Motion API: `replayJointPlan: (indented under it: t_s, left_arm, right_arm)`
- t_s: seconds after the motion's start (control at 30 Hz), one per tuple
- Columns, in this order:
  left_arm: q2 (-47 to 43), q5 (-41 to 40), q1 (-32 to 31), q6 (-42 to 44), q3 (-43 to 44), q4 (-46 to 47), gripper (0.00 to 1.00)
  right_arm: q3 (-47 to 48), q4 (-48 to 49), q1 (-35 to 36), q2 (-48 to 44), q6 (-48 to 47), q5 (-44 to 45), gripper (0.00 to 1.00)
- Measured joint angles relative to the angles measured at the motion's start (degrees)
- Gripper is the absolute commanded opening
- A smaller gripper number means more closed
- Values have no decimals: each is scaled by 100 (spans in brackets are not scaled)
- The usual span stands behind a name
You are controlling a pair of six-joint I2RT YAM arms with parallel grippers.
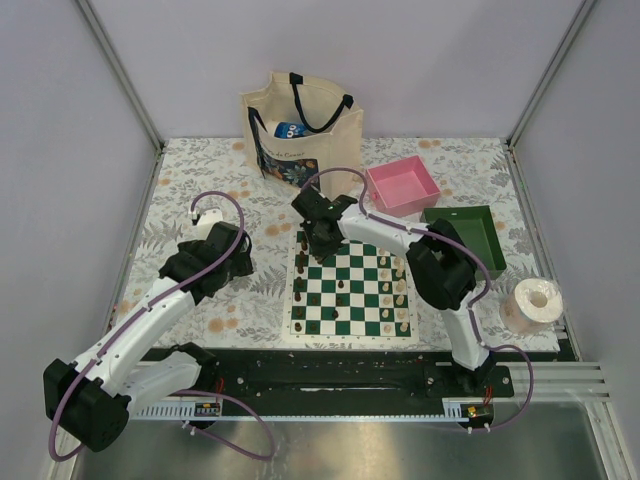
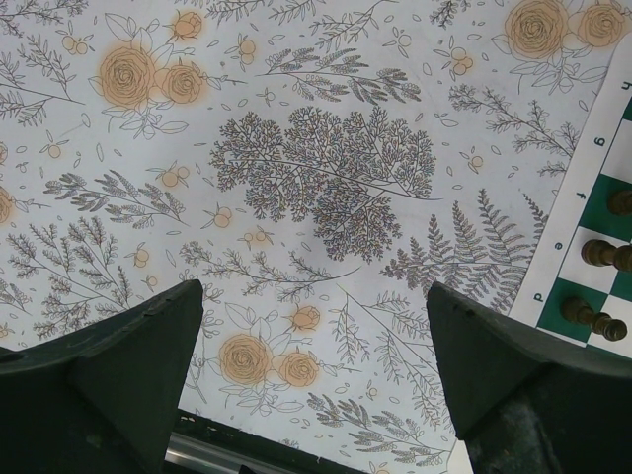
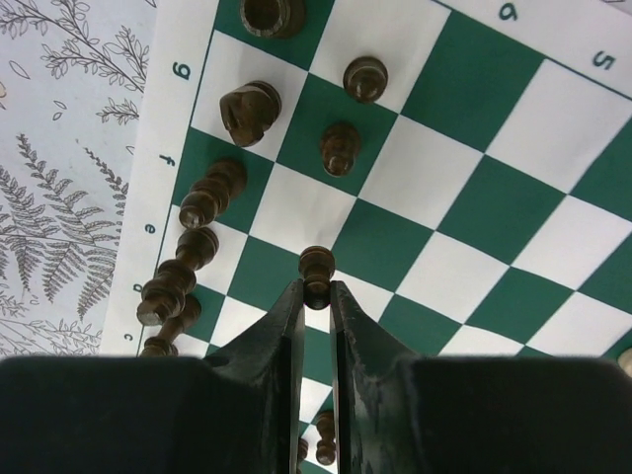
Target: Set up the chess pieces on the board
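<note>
The green-and-white board [image 1: 352,292] lies at the table's middle front. Dark pieces [image 1: 300,284] stand along its left side and cream pieces [image 1: 401,290] along its right. My right gripper [image 3: 316,292] is shut on a dark pawn [image 3: 317,269] and holds it over the board's far left part, near the second column. In the top view this gripper [image 1: 320,243] sits over the board's far left corner. Several dark pieces [image 3: 202,202] stand in the edge column, and two pawns [image 3: 340,146] beside them. My left gripper [image 2: 314,326] is open and empty over the flowered cloth, left of the board [image 2: 583,247].
A cream tote bag [image 1: 300,125] stands at the back. A pink tray [image 1: 402,186] and a green tray [image 1: 468,237] lie behind and right of the board. A roll of paper [image 1: 531,305] stands at the right edge. The table's front rail [image 2: 207,449] runs below my left gripper.
</note>
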Motion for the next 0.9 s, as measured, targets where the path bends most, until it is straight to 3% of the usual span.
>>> replayJointPlan:
  t_s: [0.57,0.8,0.9]
  left_arm:
    - [4,0,0,11,0,2,99]
    - [7,0,0,11,0,2,99]
    - [35,0,0,11,0,2,99]
  right_arm:
    - [492,-94,24,431,0,0,21]
    - [494,-103,24,535,2,-2,25]
    - [494,-103,24,535,4,-4,31]
